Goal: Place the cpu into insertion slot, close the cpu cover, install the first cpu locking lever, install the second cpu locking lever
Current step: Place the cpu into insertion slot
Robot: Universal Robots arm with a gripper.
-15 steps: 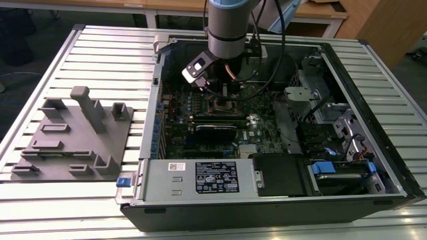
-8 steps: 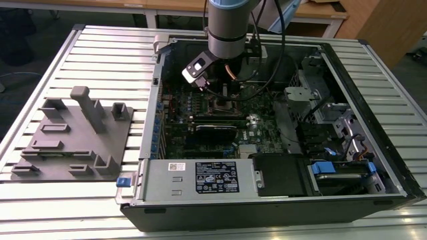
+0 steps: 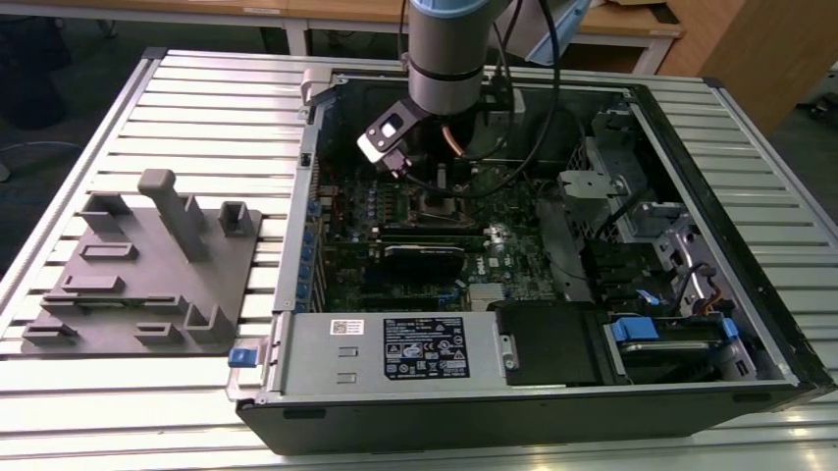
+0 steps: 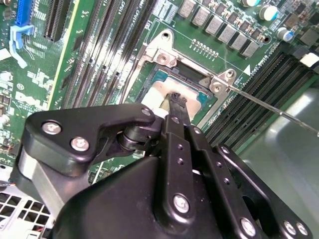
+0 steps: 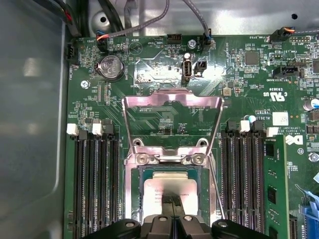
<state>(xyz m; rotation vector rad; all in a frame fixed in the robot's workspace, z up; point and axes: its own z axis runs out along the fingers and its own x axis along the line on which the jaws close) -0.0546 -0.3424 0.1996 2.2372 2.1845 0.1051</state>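
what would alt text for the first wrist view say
A silver chip lies in the square socket on a green circuit board, with the black gripper shut just over it. The socket's metal cover frame is swung open beside it, and long black slots run along both sides.

One cpu (image 5: pixel 172 185); one cpu cover (image 5: pixel 172 98); one pincer (image 5: pixel 173 200); one computer case (image 3: pixel 524 424).

slatted table (image 3: pixel 210 108) bearing computer case (image 3: pixel 524 424), grey fixture (image 3: pixel 131 285)
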